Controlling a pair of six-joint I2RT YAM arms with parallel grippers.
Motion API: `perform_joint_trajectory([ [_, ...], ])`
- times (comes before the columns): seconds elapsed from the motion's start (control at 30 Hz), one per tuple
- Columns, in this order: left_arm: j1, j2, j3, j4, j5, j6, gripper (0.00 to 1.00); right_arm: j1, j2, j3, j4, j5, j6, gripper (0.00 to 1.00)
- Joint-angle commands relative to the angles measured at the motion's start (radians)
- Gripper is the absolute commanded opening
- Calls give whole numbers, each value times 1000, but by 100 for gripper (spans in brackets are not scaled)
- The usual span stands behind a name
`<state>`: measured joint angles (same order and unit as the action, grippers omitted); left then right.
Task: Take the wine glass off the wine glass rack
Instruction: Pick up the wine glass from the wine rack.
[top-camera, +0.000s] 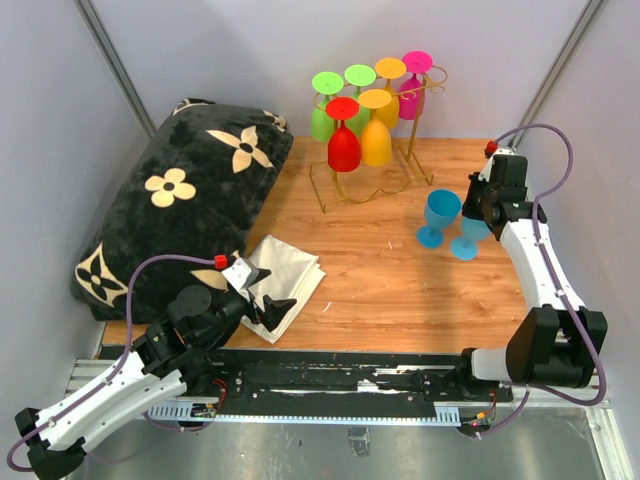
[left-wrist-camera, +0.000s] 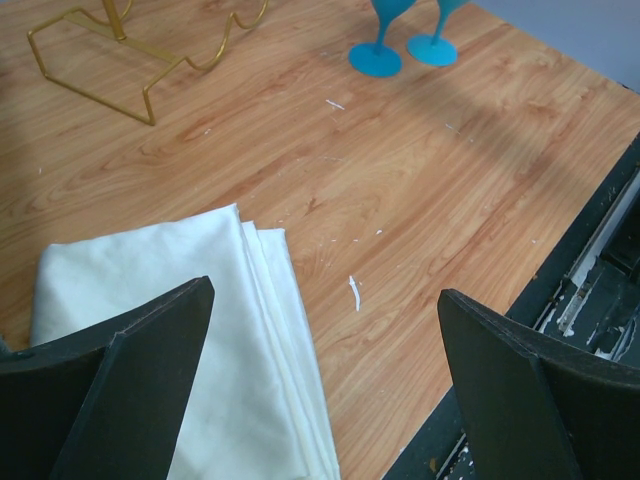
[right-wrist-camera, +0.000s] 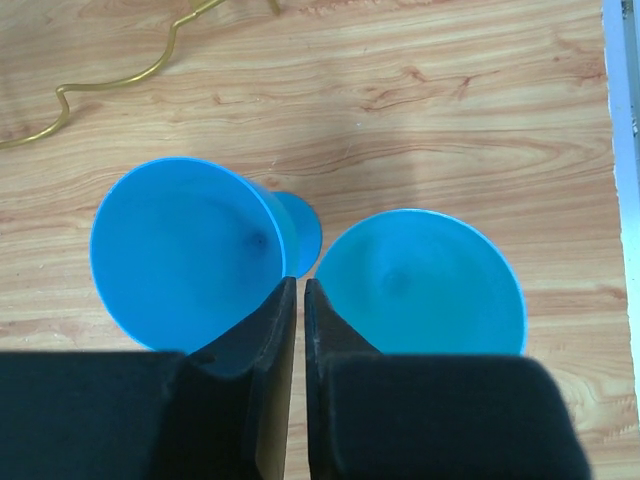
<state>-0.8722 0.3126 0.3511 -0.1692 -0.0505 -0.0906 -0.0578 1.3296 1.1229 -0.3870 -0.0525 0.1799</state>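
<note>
The gold wire wine glass rack stands at the back of the wooden table. Several coloured wine glasses hang upside down from it, among them a red one, a yellow one, a green one and a magenta one. Two blue wine glasses stand upright on the table to the right of the rack. My right gripper hovers above the gap between them, shut and empty. My left gripper is open and empty at the near left.
A folded white cloth lies under my left gripper and shows in the left wrist view. A black flowered pillow fills the left side. The rack's base wire shows in the left wrist view. Grey walls enclose the table.
</note>
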Motion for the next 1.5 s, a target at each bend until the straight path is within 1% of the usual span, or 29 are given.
perform_joint_trajectory([
  [0.0, -2, 1, -3, 5, 4, 7, 100, -19, 20, 41, -10, -14, 11, 7],
  [0.3, -2, -16, -8, 14, 27, 1, 100, -19, 43, 47, 17, -13, 5, 3],
  [0.53, -2, 3, -3, 9, 28, -1, 100, -19, 63, 66, 12, -17, 5, 3],
  [0.6, -2, 3, -3, 6, 24, -1, 100, -19, 63, 67, 10, -4, 4, 6],
  [0.73, -3, 0, -2, 7, 23, -1, 100, -19, 52, 75, -4, 0, 10, 17],
  [0.83, -2, -1, -2, 6, 21, -2, 100, -19, 37, 100, -39, 17, 13, 21],
  [0.9, -2, -2, -3, 7, 23, 0, 100, -19, 14, 114, -54, 18, 13, 22],
  [0.97, -3, -1, -3, 7, 21, -1, 100, -19, -21, 127, -59, 14, 18, 22],
  [1.07, -2, 0, -2, 6, 23, 1, 100, -19, -82, 136, -49, -3, 35, 26],
  [1.13, -2, -1, -1, 7, 23, 2, 100, -19, -127, 129, -18, -47, 65, 30],
  [1.2, -2, -1, -1, 6, 24, 1, 100, -19, -164, 110, 38, -123, 116, 36],
  [1.33, -2, -10, 5, 15, 47, -17, 100, -18, -211, 51, 203, -314, 296, 40],
  [1.43, -2, -24, 6, 23, 52, -39, 100, -12, -208, 16, 350, -453, 448, 49],
  [1.47, -2, -29, 7, 18, 36, -45, 100, -5, -199, 6, 405, -492, 483, 50],
])
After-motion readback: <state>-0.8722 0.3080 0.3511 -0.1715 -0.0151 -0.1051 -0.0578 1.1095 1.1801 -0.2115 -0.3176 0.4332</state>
